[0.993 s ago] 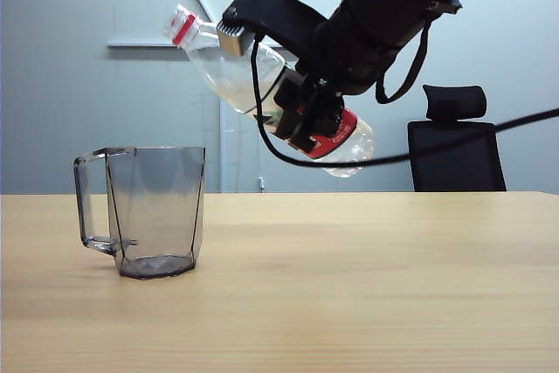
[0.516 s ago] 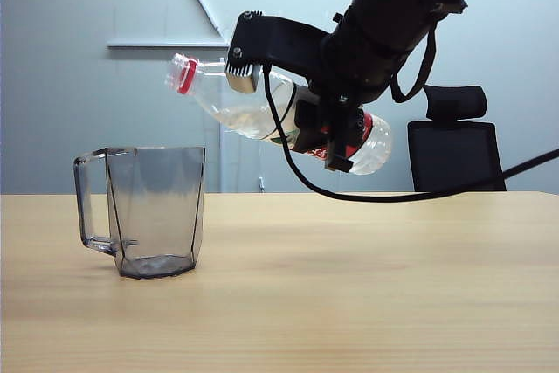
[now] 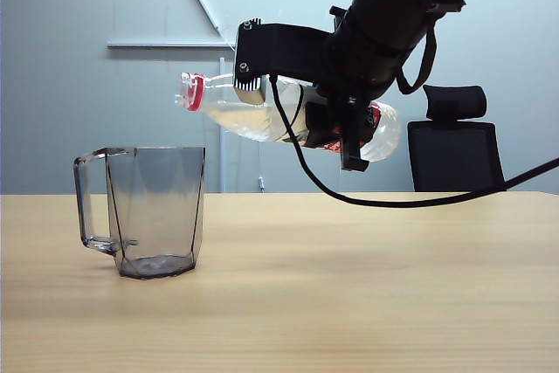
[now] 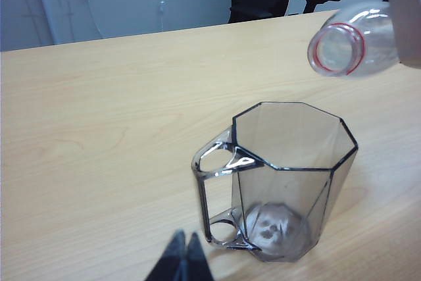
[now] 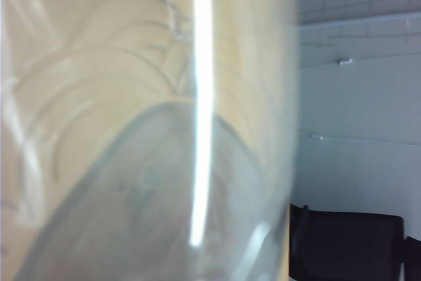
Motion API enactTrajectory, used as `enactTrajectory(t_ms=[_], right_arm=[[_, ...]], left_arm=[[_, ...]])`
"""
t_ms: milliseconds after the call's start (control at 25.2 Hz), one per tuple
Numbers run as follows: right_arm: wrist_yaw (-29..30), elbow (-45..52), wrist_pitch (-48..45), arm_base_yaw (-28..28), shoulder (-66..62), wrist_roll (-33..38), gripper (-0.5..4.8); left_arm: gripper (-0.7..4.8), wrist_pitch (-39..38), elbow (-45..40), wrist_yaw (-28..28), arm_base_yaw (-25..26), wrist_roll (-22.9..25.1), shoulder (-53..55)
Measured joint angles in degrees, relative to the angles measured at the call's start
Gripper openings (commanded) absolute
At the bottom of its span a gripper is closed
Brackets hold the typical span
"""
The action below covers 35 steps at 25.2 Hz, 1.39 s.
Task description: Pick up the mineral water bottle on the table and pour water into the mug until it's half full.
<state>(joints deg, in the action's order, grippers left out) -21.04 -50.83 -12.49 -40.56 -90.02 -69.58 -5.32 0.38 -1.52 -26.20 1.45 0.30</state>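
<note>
Lying almost level in the air, bottle [image 3: 262, 115] hung above and to the right of mug [image 3: 155, 211], open mouth just over the near rim, neck ring facing left. Held that way, by judgement, so water [image 3: 249, 120] pooled along the lower side could reach the neck; none seen leaving the mouth. Stood mug upright on table [image 3: 349, 286], handle to the left, apparently dry inside. Clamped right gripper [image 3: 336, 133] around the labelled lower body, jaws part closed on it, keeping the neck free. Filled the right wrist view mostly with bottle wall. Rested left gripper [image 4: 184, 258] low beside the mug's handle, fingers together, holding nothing, clear of the pour.
</note>
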Motion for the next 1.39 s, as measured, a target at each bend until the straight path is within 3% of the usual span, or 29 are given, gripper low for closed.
enactTrajectory(t_ms=[476, 1390], right_arm=[[-2.93, 0.00, -1.31, -0.07, 0.00, -5.77, 1.48], [-5.99, 0.00, -2.60, -1.09, 0.02, -9.31, 1.48]], left_arm=[[-0.02, 0.00, 0.00, 0.00, 0.00, 0.00, 0.02], [-0.02, 0.00, 0.00, 0.00, -0.02, 0.00, -0.07]])
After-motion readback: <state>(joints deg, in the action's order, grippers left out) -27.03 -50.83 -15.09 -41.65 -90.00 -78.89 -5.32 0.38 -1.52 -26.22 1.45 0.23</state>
